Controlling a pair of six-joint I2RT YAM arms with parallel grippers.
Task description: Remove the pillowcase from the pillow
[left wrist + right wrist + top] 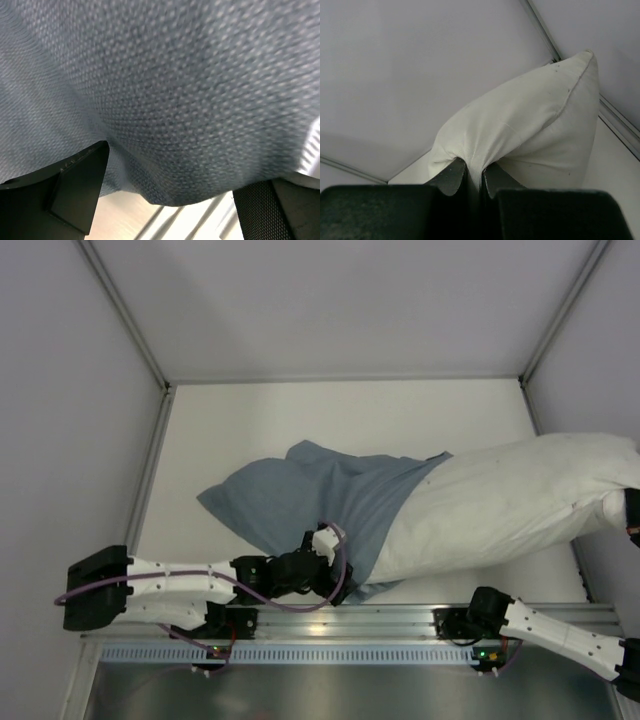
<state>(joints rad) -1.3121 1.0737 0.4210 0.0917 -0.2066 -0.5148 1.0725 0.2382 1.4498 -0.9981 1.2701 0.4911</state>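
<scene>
The grey-blue pillowcase (310,495) lies wrinkled at the table's middle left and still covers the left end of the white pillow (500,505), which stretches out to the right. My left gripper (322,545) is at the pillowcase's near edge. In the left wrist view the pillowcase (175,90) fills the frame, and the left gripper (172,172) has its jaws wide apart with a fold of cloth sagging between them. My right gripper (632,515) is at the far right edge. In the right wrist view the right gripper (475,172) is shut on a pinched fold of the pillow (530,125), whose corner is lifted.
Grey enclosure walls stand to the left (60,390), back and right. A metal rail (400,620) runs along the near edge under the arms. The white table (330,420) shows bare behind the pillow.
</scene>
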